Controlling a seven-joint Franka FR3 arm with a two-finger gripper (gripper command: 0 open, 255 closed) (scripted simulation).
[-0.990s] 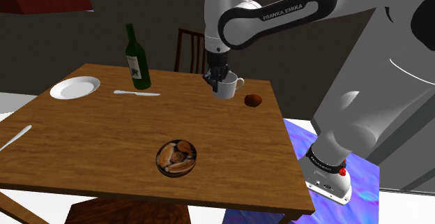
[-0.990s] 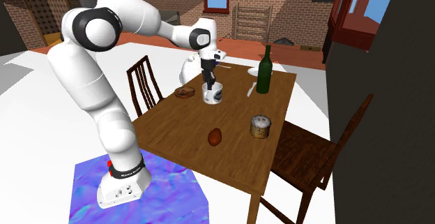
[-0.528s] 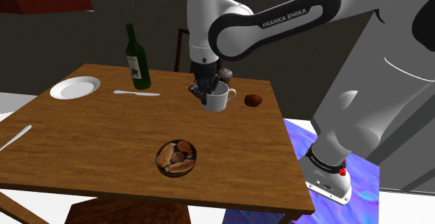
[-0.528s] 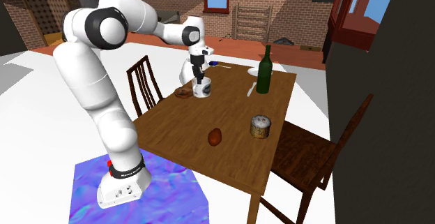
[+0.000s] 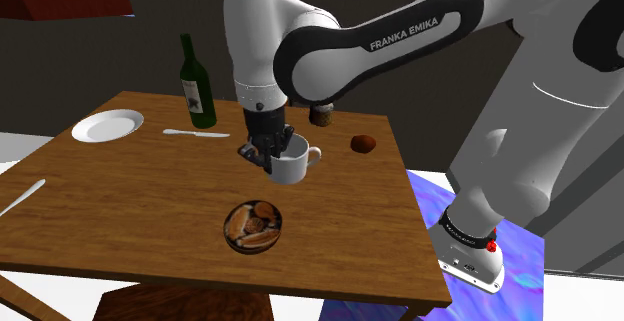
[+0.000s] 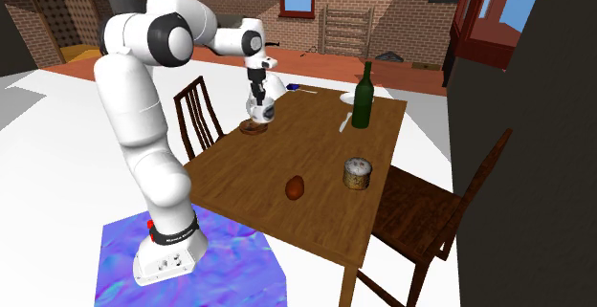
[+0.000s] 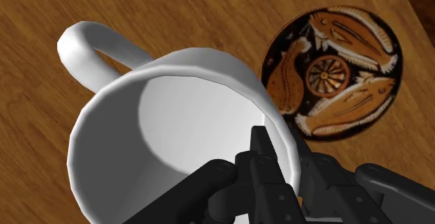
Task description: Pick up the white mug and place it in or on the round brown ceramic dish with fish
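Observation:
The white mug (image 5: 291, 161) hangs tilted above the wooden table (image 5: 130, 209), and my gripper (image 5: 268, 152) is shut on its rim on the side away from the handle. In the wrist view one finger is inside the mug (image 7: 167, 118) and the other outside its wall, with the gripper (image 7: 279, 144) clasping the rim. The round brown dish with fish (image 5: 252, 226) lies on the table just in front of and below the mug. Its painted fish show past the mug's rim (image 7: 331, 69). In the second exterior view the mug (image 6: 265, 113) hovers over the dish (image 6: 251, 127).
A green bottle (image 5: 197, 84), a white plate (image 5: 107, 126) and a knife (image 5: 196, 133) lie toward the shoulder view's far left. A brown round object (image 5: 364, 144) and a small brown pot (image 5: 322, 115) sit behind the mug. Chairs (image 6: 196, 114) stand around the table.
The arm has carried the mug to the shoulder view's left and toward the table's front, lower and closer to the dish. The grip on the rim is unchanged.

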